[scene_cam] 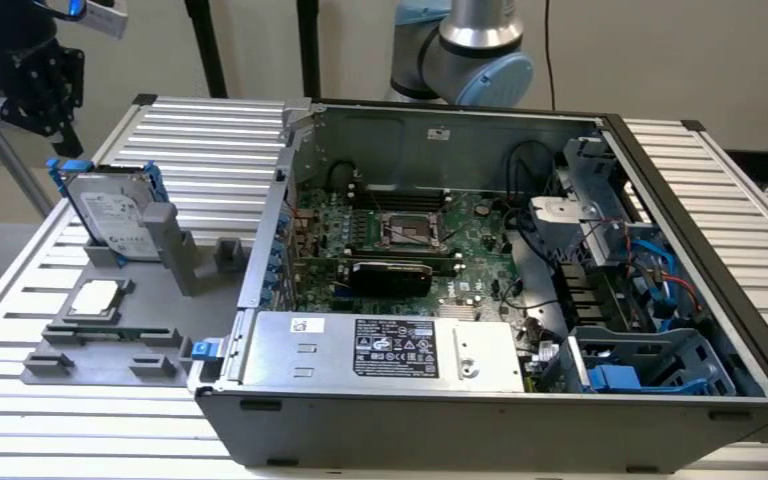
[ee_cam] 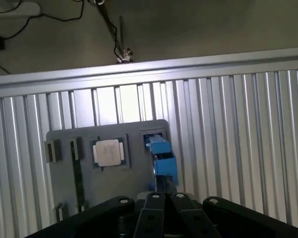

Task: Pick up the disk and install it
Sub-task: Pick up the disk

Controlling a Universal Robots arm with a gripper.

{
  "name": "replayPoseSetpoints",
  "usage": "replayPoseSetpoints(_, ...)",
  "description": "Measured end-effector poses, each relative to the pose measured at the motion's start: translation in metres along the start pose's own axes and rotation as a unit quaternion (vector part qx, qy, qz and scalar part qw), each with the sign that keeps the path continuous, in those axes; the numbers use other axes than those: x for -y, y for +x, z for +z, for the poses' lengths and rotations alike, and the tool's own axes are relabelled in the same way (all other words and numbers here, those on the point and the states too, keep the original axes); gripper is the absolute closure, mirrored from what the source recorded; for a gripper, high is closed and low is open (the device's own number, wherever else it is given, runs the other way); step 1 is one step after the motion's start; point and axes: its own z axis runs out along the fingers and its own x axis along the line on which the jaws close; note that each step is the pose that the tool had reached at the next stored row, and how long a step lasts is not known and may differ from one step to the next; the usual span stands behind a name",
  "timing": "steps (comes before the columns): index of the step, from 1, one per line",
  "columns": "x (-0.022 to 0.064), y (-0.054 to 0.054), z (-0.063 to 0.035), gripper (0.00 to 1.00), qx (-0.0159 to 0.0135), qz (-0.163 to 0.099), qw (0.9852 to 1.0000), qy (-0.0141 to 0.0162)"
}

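Disk point(scene_cam: 111, 212) stands on edge in a grey slotted holder point(scene_cam: 173, 248), in the left part of the exterior view, label face towards the camera and blue carrier point(ee_cam: 161, 156) rails on both long sides. It is seated and not lifted. The holder sits on a grey fixture plate point(scene_cam: 157, 305) on the slatted aluminium table point(scene_cam: 211, 130), with a square processor chip point(scene_cam: 97, 298) lying flat on the same plate, just nearer the camera than the disk. Gripper point(ee_cam: 165, 191) hangs in the upper left corner of the exterior view, just above the disk and close to it. In the wrist view its fingertips look drawn together with nothing between them, and the carrier's blue top edge lies roughly in line with them. The open computer case point(scene_cam: 424, 125) fills the centre and right of the exterior view, with the power supply point(scene_cam: 384, 350) along its near edge and a blue-trimmed drive cage point(scene_cam: 651, 365) at lower right. Judgement: step in hand is the approach for the pick. To do it well, the jaws need to be spread wider than the disk's thickness before descent. Centre on the top edge, square to the flat faces, so neither finger rides onto a blue rail. Lift straight along the slot, since a skewed pull could bind the disk in the holder or tip the plate. Keep clear of the chip.
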Motion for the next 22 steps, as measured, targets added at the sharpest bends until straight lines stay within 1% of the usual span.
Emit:
replayPoseSetpoints(1,0.0,0.0,0.0,1.0,0.0,-0.003,1.0,0.0008)
replayPoseSetpoints(2,0.0,0.0,-0.0001,0.0,-0.0001,-0.005,1.0,0.0017)
replayPoseSetpoints(6,0.0,0.0,-0.0001,0.0,-0.0002,-0.012,0.9999,0.0041)
replayPoseSetpoints(13,-0.0012,-0.001,0.0014,0.0,-0.0008,-0.033,0.9994,0.0062)
replayPoseSetpoints(17,-0.0025,-0.002,0.0076,0.0,-0.0009,-0.04,0.9992,0.0089)
replayPoseSetpoints(22,-0.0037,-0.003,0.0168,0.0,-0.001,-0.046,0.9989,0.0111)
